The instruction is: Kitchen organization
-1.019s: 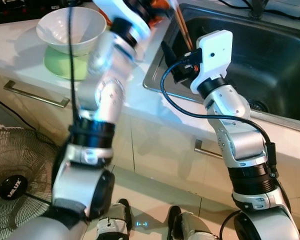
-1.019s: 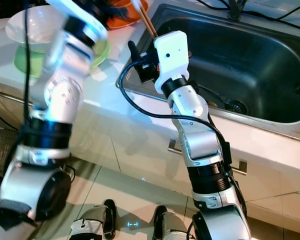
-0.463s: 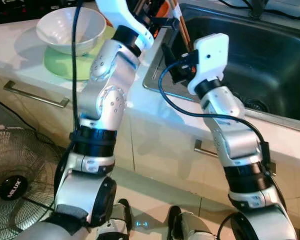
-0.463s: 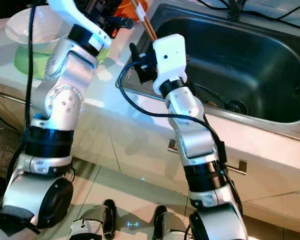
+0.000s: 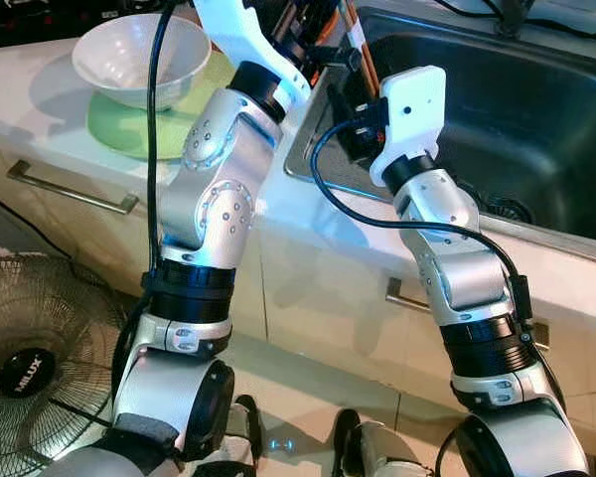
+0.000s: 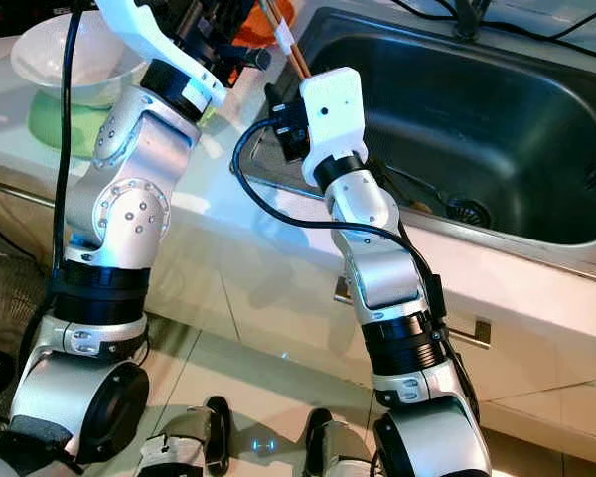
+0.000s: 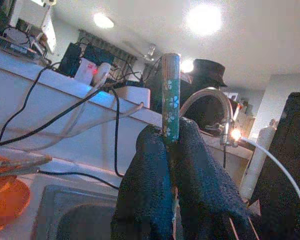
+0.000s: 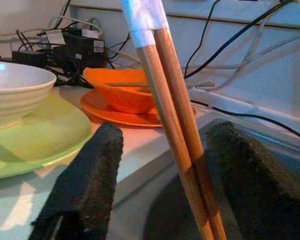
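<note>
The chopsticks (image 8: 172, 120) run off the frame above and below the right pincer (image 8: 160, 200), so neither end shows. In the left wrist view, the lower part of the stick sits buried between the left pincer's (image 7: 172, 200) pads. The orange bowl (image 6: 261, 22) behind that pincer is mostly blocked by the arm.

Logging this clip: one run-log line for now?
left claw: shut on chopsticks | right claw: open around chopsticks | at sink edge
</note>
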